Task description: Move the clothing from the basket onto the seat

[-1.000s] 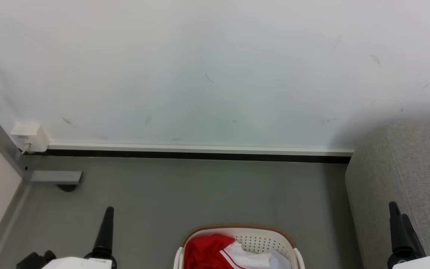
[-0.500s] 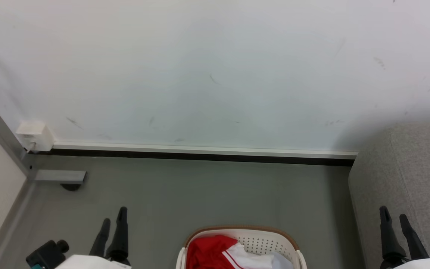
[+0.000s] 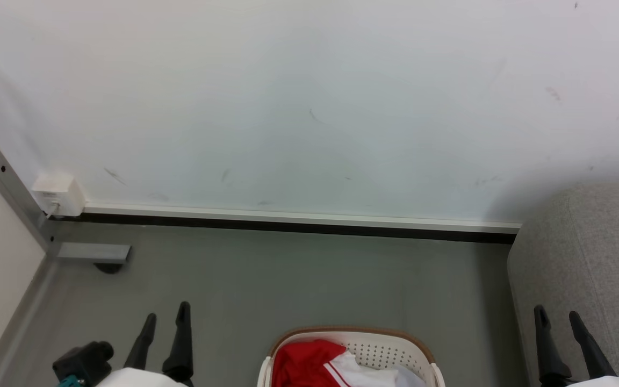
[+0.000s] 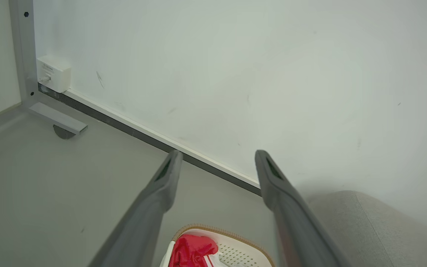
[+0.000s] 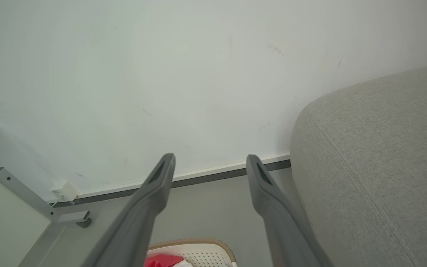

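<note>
Two end effectors flank our view. At seven o'clock our left end effector [image 3: 167,312] stands wide open, holding nothing. At six o'clock the basket [image 3: 390,349] rests on the floor [image 3: 309,274], the clothing [image 3: 304,361] heaped red and white inside it. At five o'clock our right end effector [image 3: 557,312] is equally spread and empty, in front of the seat [image 3: 583,252].

1. Laundry basket [image 3: 352,329]: one.
2. Red-and-white clothing [image 3: 304,365]: one heap; the pieces in it cannot be told apart.
3. Pale sheet [image 3: 403,376]: one.
4. Grey couch [image 3: 594,258]: one.
5. Grippers: two, left gripper [image 3: 167,312] and right gripper [image 3: 556,313]; two dark fingers each.
6. White wall box [image 3: 58,194]: one.
7. Metal frame post [image 3: 11,188]: one.
</note>
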